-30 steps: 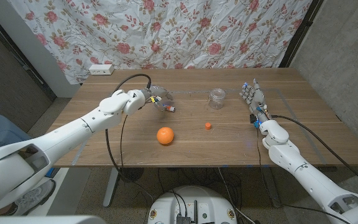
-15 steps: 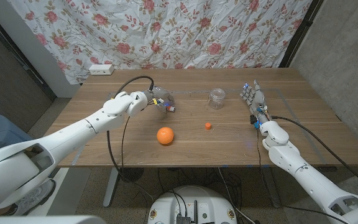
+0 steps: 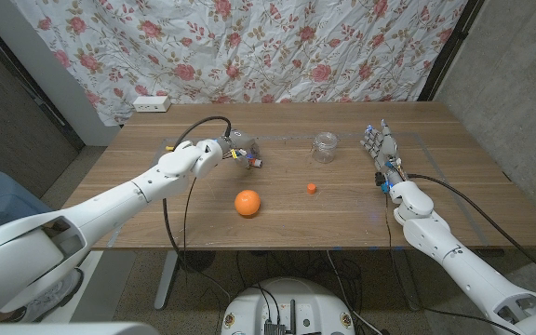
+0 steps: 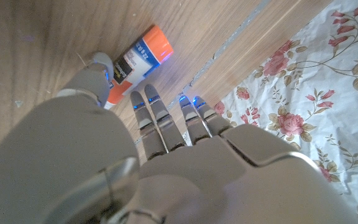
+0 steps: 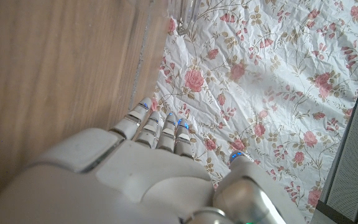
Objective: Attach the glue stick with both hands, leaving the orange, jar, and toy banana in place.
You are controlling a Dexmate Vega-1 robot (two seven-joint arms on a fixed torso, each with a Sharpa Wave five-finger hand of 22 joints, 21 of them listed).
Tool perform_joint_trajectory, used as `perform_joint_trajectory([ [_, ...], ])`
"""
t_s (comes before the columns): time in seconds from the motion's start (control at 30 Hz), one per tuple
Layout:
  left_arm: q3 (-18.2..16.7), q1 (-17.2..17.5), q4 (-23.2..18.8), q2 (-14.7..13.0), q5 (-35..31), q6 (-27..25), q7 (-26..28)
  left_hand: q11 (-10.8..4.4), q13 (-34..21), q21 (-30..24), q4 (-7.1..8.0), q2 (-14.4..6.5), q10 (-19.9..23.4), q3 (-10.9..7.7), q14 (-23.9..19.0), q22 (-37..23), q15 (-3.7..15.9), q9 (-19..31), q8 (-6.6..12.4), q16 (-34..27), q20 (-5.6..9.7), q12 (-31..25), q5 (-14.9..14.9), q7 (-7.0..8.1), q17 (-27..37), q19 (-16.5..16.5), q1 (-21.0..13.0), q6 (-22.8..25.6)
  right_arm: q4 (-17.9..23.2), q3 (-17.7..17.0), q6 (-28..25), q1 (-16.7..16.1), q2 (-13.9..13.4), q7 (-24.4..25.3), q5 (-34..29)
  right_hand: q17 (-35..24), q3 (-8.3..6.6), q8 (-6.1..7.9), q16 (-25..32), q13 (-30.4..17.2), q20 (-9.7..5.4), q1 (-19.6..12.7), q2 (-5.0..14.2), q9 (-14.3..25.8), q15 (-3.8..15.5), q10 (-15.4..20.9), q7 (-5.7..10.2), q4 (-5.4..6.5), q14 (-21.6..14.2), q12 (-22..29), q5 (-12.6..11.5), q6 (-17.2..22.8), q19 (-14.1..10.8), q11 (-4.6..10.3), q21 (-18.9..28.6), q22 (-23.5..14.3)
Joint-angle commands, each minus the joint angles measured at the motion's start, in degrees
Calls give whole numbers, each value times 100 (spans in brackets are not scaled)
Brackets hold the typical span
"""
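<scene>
In the head view the glue stick [image 3: 253, 162] is only a small, blurred thing on the bench [image 3: 203, 214], lying just past the fingertips of the left hand [image 3: 234, 149], up and a little toward the robot's right of the orange [image 3: 247, 203]. The left wrist view makes it plain: a white-labelled glue stick [image 4: 133, 63] with an orange end, lying flat on the wood with its long axis aslant, the orange end pointing away from the thumb, along the bench's far edge. The near end of the stick is hidden behind the thumb, which touches or nearly touches it; the other fingers reach past it, extended and not closed, so the hand grips nothing. Whether the stick has its cap on cannot be told. The head view alone gives the layout: the glass jar [image 3: 324, 146] stands up and to the right of the orange, and a small orange-coloured piece [image 3: 313, 188], too small to name surely, lies to the right of the orange, below the jar. The right hand [image 3: 376, 144] stands on its edge far to the right of the orange, beside the jar, fingers loosely apart and holding nothing. The right wrist view shows the palm side of that hand [image 5: 135, 180], its fingers [image 5: 157, 127] straight and lying side by side, over bare wood and flowered cloth.
</scene>
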State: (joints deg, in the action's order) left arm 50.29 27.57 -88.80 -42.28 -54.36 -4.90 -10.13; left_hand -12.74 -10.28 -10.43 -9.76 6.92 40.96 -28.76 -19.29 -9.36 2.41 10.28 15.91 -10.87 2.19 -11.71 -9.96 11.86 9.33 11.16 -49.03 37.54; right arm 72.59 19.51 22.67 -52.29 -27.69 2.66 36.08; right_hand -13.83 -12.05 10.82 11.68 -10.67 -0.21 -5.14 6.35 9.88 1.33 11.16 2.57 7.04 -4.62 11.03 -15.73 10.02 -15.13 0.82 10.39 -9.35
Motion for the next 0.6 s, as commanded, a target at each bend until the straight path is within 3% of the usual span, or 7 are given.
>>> perform_joint_trajectory([
  [0.03,48,14,105,48,43,-39,220,-7,-24,-44,9,-11,274,119,-241,-17,596,18,42,-13,125,-15,-26,-22,15,145,-129,383,-28,-2,-12,14,12,15,-10,-9,-47,25,29,-18,-36,33,103,18,-8,53,27,-6,-69,24,-12,67,-12,4,27,-16],
  [0.3,76,5,152,73,67,-116,213,18,-25,-43,24,-27,802,276,-479,-19,626,16,27,-9,163,-66,-30,-154,14,281,-191,808,-41,0,-31,19,20,34,-8,-3,-58,30,29,-18,-34,39,107,18,-7,57,32,-4,-67,23,-13,93,-16,8,28,-17],
  [0.6,110,-17,219,105,98,-167,242,13,-26,-62,46,-62,1342,383,-740,-23,428,17,-40,-30,138,-110,-32,-203,14,442,-188,1000,-94,13,-52,67,36,40,-20,3,-70,30,34,-18,-34,48,111,18,-4,57,38,0,-76,21,-13,110,-19,15,29,-17],
])
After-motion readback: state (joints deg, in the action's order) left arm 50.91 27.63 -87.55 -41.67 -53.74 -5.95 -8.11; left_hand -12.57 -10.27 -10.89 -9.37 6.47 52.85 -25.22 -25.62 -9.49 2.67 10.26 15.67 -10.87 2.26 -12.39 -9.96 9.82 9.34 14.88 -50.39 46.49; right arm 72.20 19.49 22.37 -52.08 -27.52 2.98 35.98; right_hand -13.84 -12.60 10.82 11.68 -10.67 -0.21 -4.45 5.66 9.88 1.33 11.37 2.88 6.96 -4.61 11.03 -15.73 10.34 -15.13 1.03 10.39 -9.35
